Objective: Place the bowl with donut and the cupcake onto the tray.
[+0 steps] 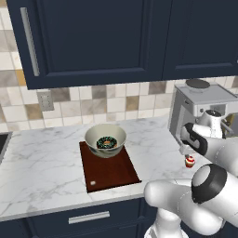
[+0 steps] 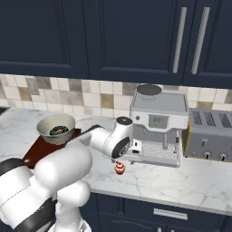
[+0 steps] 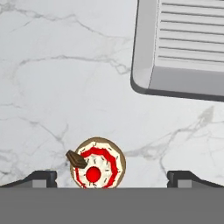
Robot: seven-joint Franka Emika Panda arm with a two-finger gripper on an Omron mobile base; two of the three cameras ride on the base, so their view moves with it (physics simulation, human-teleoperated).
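The grey-green bowl [image 1: 119, 134] stands on the back half of the dark wooden tray [image 1: 114, 172], with the sprinkled chocolate donut [image 1: 107, 142] inside it. In the right base view the bowl [image 2: 56, 125], donut [image 2: 57, 131] and tray [image 2: 36, 147] sit at the left. The tiny red-wrapped cupcake [image 1: 189, 161] stands upright on the marble counter, right of the tray and in front of the coffee machine. My gripper [image 1: 188, 152] hangs just above it, open. In the hand view the cupcake [image 3: 97, 164] lies between the spread fingertips [image 3: 42, 177], left of the middle of the gripper [image 3: 111, 179].
A silver coffee machine [image 2: 156, 123] stands close behind the cupcake, its base [image 3: 183, 48] near the hand. A toaster [image 2: 210, 136] sits further right. Dark wall cabinets [image 1: 116, 37] hang above. A stove edge [image 1: 2, 144] lies far left.
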